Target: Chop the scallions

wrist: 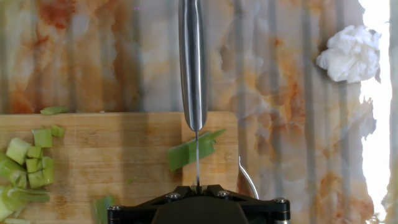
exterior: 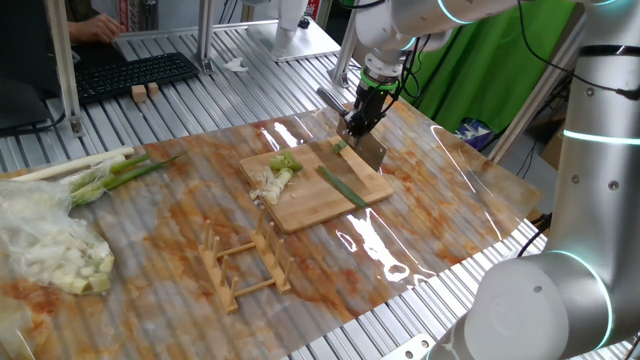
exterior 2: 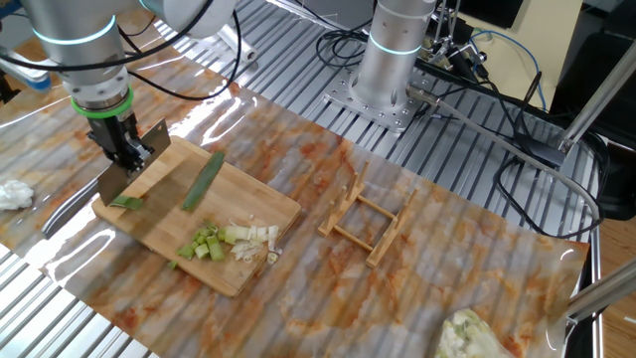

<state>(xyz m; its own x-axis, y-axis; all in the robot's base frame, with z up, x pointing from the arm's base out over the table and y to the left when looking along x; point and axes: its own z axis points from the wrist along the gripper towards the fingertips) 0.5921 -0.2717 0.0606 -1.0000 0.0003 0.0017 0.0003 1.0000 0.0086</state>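
On the bamboo cutting board (exterior: 300, 205) (exterior 2: 159, 214) (wrist: 112, 140) lie the scallions: a heap of short white and pale-green bits (exterior: 277, 172) (exterior 2: 231, 242) (wrist: 26, 167), a long green leaf (exterior: 342, 187) (exterior 2: 204, 181), and a small green piece (exterior: 340, 148) (exterior 2: 126, 202) (wrist: 186, 152). My gripper (exterior: 362, 108) (exterior 2: 121, 144) (wrist: 197, 185) is shut on a knife (exterior: 370, 150) (exterior 2: 134, 171) (wrist: 193, 68). The blade stands upright at the board's end, and its edge lies across the small green piece. The hand view shows the blade edge-on.
A wooden rack (exterior: 245, 265) (exterior 2: 368, 224) stands beside the board. A bundle of whole stalks (exterior: 100, 170) and a pale heap with clear plastic (exterior: 50, 250) (exterior 2: 477, 333) lie further off. A crumpled white tissue (exterior 2: 12, 194) (wrist: 351, 53) is past the board's end. A keyboard (exterior: 135, 75) sits at the back.
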